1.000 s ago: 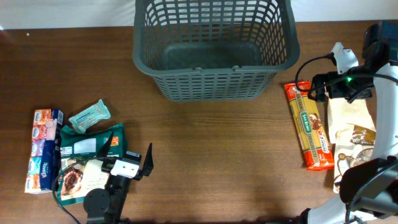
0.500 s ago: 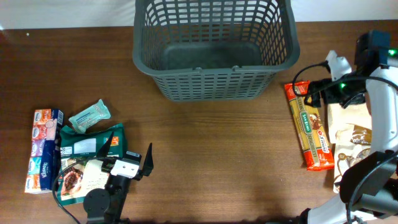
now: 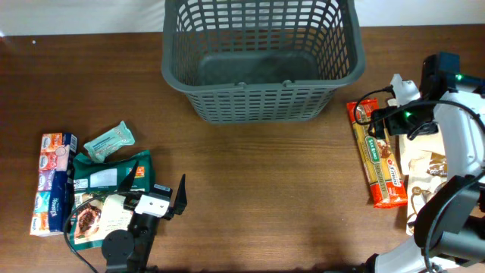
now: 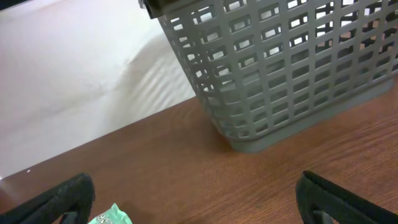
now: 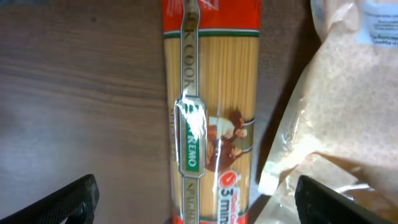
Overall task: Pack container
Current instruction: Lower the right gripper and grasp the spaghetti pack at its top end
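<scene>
**Both tools wide, basket at the far edge**

Far left on the brown wooden table (image 3: 250, 197) we note a flat multi-pack of paper tissues in pink, purple and blue wrap (image 3: 53, 183). Just right of it lie a small pale teal sealed packet (image 3: 108, 142) and a dark green foil pouch (image 3: 110, 174) with a brown food picture (image 3: 95, 216) (this last one partly under the arm). The left gripper (image 3: 155, 186) sits at the near edge beside these. Its jaws are spread wide with nothing between them.

At centre, against the far edge, stands the large dark grey plastic basket (image 3: 261, 102). It is upright, with lattice sides, and its solid floor shows from wall to wall.

Near the basket's right corner a long orange-red packet of spaghetti (image 3: 377, 155) lies lengthwise. The right gripper (image 5: 198, 202) hangs over its far half, one finger to each side, jaws wide and holding nothing. It is still well above the packet. Rightmost, just beside the spaghetti, lies a clear plastic bag of beige crumbs (image 3: 428, 148).
</scene>
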`<state>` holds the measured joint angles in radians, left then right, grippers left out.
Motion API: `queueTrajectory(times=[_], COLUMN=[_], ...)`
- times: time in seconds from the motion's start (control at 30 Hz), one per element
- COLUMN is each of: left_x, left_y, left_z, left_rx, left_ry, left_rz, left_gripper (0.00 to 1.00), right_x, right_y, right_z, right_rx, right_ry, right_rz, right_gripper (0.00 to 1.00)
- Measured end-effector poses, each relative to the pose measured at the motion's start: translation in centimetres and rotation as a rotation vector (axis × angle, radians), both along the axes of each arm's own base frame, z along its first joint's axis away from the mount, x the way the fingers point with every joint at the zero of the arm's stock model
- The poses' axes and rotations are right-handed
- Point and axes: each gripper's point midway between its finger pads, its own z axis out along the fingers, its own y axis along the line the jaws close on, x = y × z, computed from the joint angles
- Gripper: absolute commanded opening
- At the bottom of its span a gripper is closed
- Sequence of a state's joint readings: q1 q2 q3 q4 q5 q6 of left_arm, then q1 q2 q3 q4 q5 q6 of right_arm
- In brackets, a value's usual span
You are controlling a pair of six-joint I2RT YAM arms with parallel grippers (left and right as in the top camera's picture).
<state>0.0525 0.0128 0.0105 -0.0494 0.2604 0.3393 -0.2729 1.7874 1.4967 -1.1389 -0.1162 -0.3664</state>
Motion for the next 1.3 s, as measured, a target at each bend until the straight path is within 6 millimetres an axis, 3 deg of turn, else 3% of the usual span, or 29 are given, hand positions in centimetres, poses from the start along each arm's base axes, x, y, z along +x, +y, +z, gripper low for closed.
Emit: queueTrajectory(times=[0.47, 0.8, 1.03, 1.3], left_x=[0.0, 0.0, 0.0, 0.0], left_y=[0.0, 0.0, 0.0, 0.0], left_z=[0.0, 0.0, 0.0, 0.0], left_rx=[0.000, 0.000, 0.000, 0.000], left_ry=[0.000, 0.000, 0.000, 0.000], left_rz=[0.000, 0.000, 0.000, 0.000], left_gripper=[0.99, 0.99, 0.99, 0.99], right_x=[-0.2, 0.2, -0.2, -0.1], right_y=[0.0, -0.2, 0.0, 0.3], right_z=[-5.2, -5.7, -7.7, -8.7], right_rx=[0.009, 0.008, 0.028, 0.048], right_ry=[0.047, 0.042, 0.099, 0.115], right_rz=[0.000, -0.019, -0.026, -0.024], right_gripper=[0.99, 0.99, 0.99, 0.99])
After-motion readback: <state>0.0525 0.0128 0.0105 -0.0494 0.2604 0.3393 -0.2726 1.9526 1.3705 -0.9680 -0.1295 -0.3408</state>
